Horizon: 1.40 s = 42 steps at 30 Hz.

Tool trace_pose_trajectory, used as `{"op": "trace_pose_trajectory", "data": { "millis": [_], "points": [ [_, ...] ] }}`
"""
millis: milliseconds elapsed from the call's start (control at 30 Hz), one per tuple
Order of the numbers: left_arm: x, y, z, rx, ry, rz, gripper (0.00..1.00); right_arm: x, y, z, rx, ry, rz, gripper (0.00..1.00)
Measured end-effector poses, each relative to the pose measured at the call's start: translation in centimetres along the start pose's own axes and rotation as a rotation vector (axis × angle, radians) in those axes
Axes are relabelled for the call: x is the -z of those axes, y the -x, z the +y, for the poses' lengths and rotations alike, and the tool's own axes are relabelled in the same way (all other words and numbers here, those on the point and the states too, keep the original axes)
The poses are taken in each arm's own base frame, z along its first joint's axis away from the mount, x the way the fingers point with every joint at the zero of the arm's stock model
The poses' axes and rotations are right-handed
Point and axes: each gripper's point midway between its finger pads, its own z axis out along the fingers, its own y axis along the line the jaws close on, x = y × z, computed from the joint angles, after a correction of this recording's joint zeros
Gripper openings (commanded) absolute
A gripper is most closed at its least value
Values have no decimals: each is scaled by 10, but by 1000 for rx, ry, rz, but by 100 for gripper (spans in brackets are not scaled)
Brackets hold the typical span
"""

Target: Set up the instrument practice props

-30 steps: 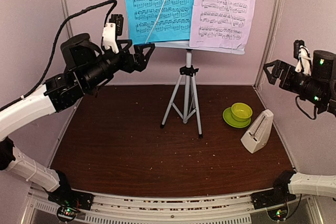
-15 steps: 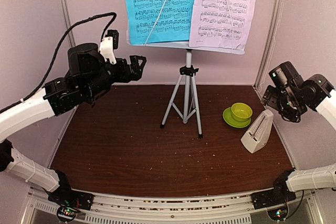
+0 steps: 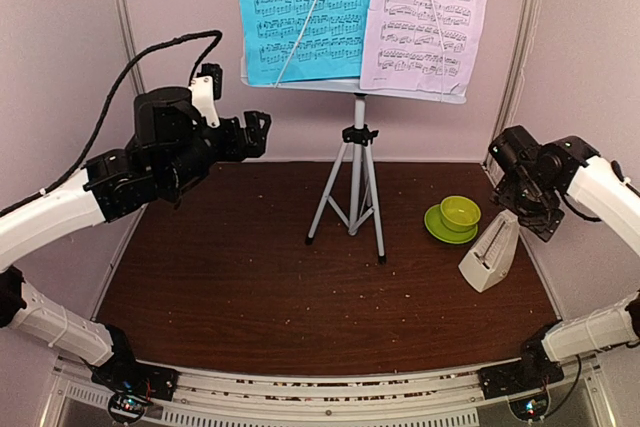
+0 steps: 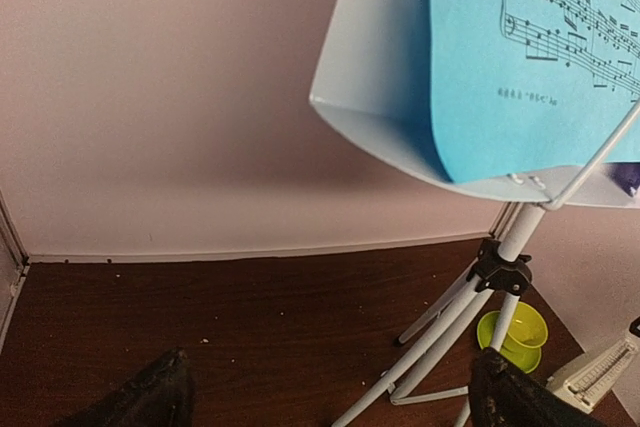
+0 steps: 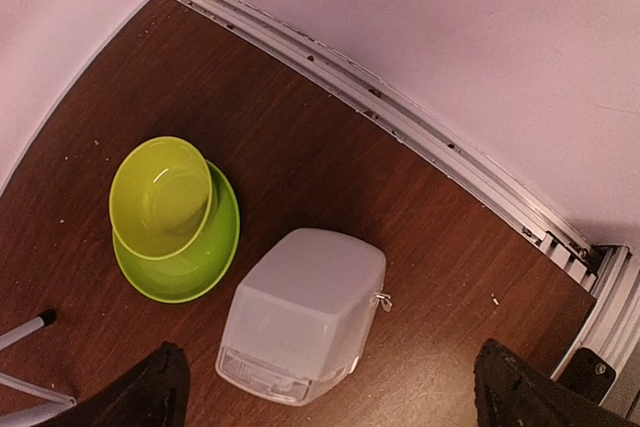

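The music stand's pale desk (image 3: pixel 300 86) sits on grey tripod legs (image 3: pixel 352 197) at the back middle. It holds a cyan sheet (image 3: pixel 302 12) on the left and a lilac sheet (image 3: pixel 428 17) on the right. The cream metronome (image 3: pixel 490 252) stands at the right, seen from above in the right wrist view (image 5: pixel 305 312). My right gripper (image 5: pixel 340 397) is open and empty, above the metronome, one finger on each side; it also shows in the top view (image 3: pixel 522 209). My left gripper (image 3: pixel 258 133) is open and empty in the air, left of the desk (image 4: pixel 385 112), facing it.
A lime-green cup (image 3: pixel 460 212) on its saucer (image 3: pixel 440 227) stands just left of the metronome, close to my right gripper; it also shows in the right wrist view (image 5: pixel 162 195). Pink walls close the table's left, back and right. Crumbs dot the dark wooden table (image 3: pixel 250 277).
My right arm has swung in from the right wall and turned down over the metronome. My left gripper has drawn back to the left, away from the stand.
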Motion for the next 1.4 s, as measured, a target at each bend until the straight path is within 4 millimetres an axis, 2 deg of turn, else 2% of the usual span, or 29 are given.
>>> {"op": "trace_pose_trajectory", "data": {
  "millis": [167,333,667,933,1133,1200,1333,1400],
  "points": [
    [0,-3,7,-12,31,4,98,-19,-5,7,-9,-56,14,99],
    [3,-6,16,-19,61,8,98,-36,-12,14,-4,-96,25,95],
    [3,-13,27,-36,99,27,98,-60,-21,8,9,-147,28,72],
    [0,-31,33,-58,108,58,98,-60,-20,11,12,-132,25,49],
    [3,-46,30,-99,59,87,98,-50,-24,4,77,-95,50,42],
    [7,-53,26,-117,15,90,98,-44,-26,2,116,-59,54,42],
    [18,-71,19,-154,-93,101,94,-31,-33,6,208,73,76,26],
    [23,-82,15,-173,-150,107,90,-25,-42,12,254,163,97,25]
  ]
}}
